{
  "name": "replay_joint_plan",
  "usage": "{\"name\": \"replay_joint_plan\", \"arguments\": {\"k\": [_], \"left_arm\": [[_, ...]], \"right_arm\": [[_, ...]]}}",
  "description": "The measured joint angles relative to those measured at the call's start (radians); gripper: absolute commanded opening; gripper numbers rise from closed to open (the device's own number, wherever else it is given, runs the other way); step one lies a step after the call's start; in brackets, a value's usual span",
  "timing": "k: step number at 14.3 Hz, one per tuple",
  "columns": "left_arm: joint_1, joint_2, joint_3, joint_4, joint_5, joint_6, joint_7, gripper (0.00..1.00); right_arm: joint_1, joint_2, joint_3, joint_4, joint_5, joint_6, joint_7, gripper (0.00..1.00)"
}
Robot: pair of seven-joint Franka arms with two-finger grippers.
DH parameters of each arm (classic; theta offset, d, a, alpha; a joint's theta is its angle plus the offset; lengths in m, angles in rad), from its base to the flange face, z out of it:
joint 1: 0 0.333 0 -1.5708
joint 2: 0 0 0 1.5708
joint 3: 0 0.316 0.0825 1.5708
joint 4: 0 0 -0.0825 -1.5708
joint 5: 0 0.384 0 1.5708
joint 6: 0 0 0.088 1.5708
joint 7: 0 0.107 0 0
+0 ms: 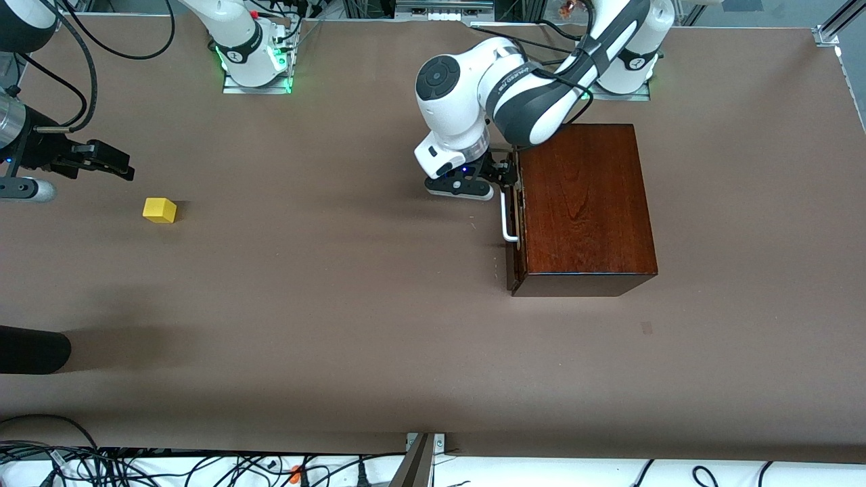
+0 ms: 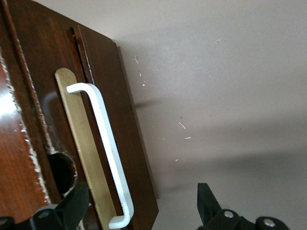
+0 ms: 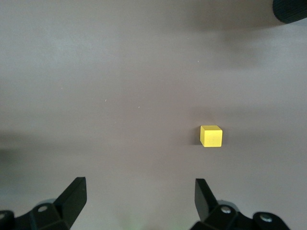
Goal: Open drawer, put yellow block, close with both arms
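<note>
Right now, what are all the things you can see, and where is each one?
Table: one, brown, under everything.
Wooden box: one, dark reddish-brown, toward the left arm's end of the table.
Drawer: one, same dark wood, in the box's side, almost shut.
Handle: one, white, U-shaped, on the drawer front.
Yellow block: one, bright yellow, alone on the table toward the right arm's end.
Cables: many, black and white, along the table edge nearest the front camera.
Left gripper: one, black, open, at the handle's end.
Right gripper: one, black, open, above the table beside the block.
</note>
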Motion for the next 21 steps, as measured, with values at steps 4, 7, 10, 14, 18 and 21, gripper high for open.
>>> {"name": "replay_joint_plan", "arguments": {"k": [4, 7, 10, 14, 18, 21], "left_arm": [[-0.002, 0.012, 0.000, -0.025, 0.057, -0.001, -0.035, 1.00], [-0.003, 0.029, 0.000, -0.032, 0.067, 0.008, -0.060, 1.00], [-0.003, 0.043, 0.000, -0.043, 0.075, 0.027, -0.073, 1.00], [-0.003, 0.060, 0.000, -0.051, 0.129, 0.033, -0.108, 1.00], [-0.004, 0.084, 0.000, -0.052, 0.148, 0.064, -0.146, 1.00], [-0.004, 0.084, 0.001, -0.052, 0.148, 0.069, -0.165, 1.00]], "right_arm": [[0.000, 0.000, 0.000, 0.000, 0.000, 0.000, 0.000, 1.00], [0.000, 0.000, 0.000, 0.000, 0.000, 0.000, 0.000, 1.00], [0.000, 0.000, 0.000, 0.000, 0.000, 0.000, 0.000, 1.00], [0.000, 0.000, 0.000, 0.000, 0.000, 0.000, 0.000, 1.00], [0.000, 0.000, 0.000, 0.000, 0.000, 0.000, 0.000, 1.00], [0.000, 0.000, 0.000, 0.000, 0.000, 0.000, 0.000, 1.00]]}}
